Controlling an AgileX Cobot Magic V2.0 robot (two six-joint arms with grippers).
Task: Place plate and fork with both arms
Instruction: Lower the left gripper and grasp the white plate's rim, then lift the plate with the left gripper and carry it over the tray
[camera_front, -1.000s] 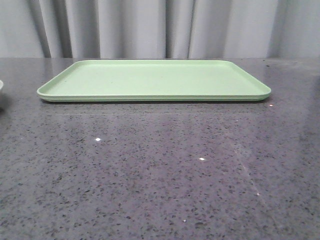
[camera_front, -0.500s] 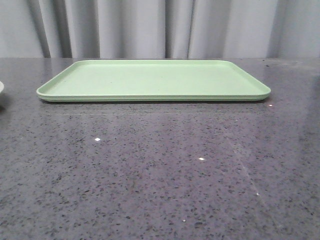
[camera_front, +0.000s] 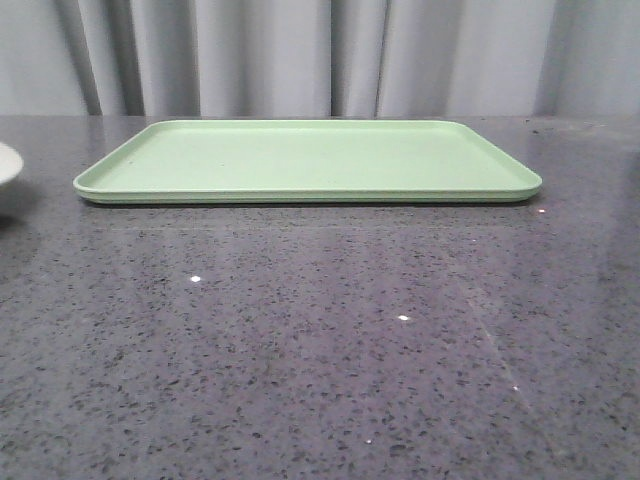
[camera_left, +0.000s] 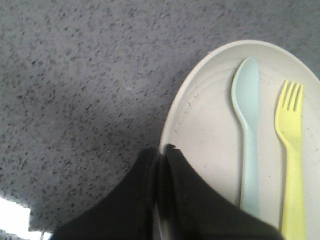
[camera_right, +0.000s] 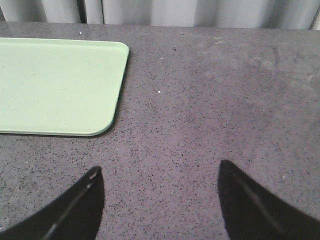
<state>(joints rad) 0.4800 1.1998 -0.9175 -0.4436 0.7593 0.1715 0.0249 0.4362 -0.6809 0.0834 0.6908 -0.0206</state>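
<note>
Broadly, a dark speckled stone table fills the front view, backed by a pale grey curtain. On its far half lies a flat rectangular light-green tray, bare on top; the right wrist view shows two rounded corners of the same tray resting on the stone.

At the far left edge of the front view a sliver of the plate shows, most of it cut off by the frame and well apart from the tray. In the left wrist view the plate is a wide, shallow cream round over the table. The left gripper pinches its rim, the two black fingers pressed close with the plate's edge caught between them (one finger over the inside, the other outside the rim).

Inside the plate lie two utensils side by side, apart from each other: a light-blue spoon-like utensil with a rounded end, and just beside it the yellow fork, tines pointing away from the gripper.

The right gripper hangs over bare table near the tray's corner, its dark fingers spread wide, nothing between them.
</note>
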